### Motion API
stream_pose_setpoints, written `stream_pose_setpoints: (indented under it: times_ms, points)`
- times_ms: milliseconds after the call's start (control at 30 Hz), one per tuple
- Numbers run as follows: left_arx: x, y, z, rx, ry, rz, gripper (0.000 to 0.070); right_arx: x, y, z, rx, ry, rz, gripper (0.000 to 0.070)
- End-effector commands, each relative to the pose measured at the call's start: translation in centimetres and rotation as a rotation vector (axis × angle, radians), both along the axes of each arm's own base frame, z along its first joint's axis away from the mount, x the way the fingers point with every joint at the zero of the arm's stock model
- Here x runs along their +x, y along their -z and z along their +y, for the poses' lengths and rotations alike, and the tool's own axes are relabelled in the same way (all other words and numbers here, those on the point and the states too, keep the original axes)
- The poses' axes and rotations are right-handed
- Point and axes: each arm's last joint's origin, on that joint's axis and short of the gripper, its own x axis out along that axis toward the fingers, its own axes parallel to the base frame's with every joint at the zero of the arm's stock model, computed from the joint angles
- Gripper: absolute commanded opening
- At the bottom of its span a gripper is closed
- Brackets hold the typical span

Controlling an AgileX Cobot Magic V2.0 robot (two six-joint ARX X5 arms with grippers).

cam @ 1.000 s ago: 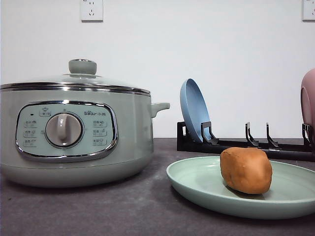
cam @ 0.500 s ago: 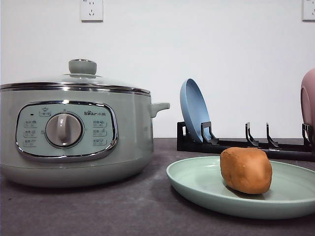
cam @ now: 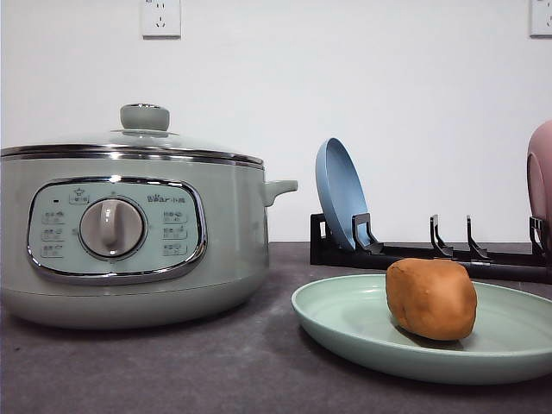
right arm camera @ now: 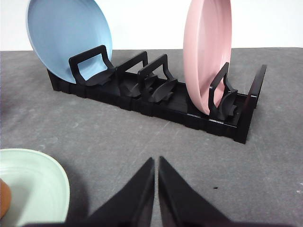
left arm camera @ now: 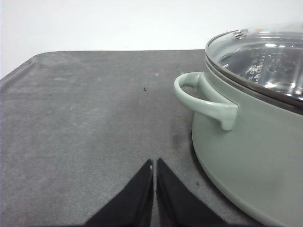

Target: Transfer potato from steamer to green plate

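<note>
A dark grey worktop (cam: pixel 172 371) holds a large sage-green steamer (cam: pixel 129 233) at about 9 o'clock in the front view, its glass lid (cam: pixel 129 142) closed. At about 4 o'clock sits a wide pale green plate (cam: pixel 362 332), and the orange-brown potato (cam: pixel 430 298) already rests on it, towards the middle, touching nothing else. Behind, at 2 o'clock, a black rack (cam: pixel 414 254) holds a blue plate (cam: pixel 339 194) upright and a pink plate (cam: pixel 541 177) at the far edge. The left claw (left arm camera: pixel 154 165) hangs a hand's breadth above bare worktop beside the steamer's handle (left arm camera: pixel 203 97), its fingers pressed together and empty. The right claw (right arm camera: pixel 156 163) is likewise closed on nothing, near the green plate's rim and facing the rack. The transfer looks finished, so the risks lie in any further movement. The potato is lumpy and the plate shallow, so a bump to the rim from the nearby right claw could roll it off. A careless swing of the left arm could catch the steamer's handle and shift the pot.
</note>
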Motion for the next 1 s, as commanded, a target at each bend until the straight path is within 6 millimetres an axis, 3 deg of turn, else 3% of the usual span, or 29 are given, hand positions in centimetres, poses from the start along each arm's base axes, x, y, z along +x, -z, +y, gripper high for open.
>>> stream_pose_setpoints:
  times_ms: [0, 967]
  points:
    - [0.07, 0.75, 0.03, -0.007, -0.005, 0.026, 0.0002, 0.01, 0.14, -0.01, -0.006, 0.000, 0.002, 0.0000]
    - [0.07, 0.75, 0.03, -0.007, -0.005, 0.026, 0.0002, 0.01, 0.14, -0.01, -0.006, 0.000, 0.002, 0.0000]
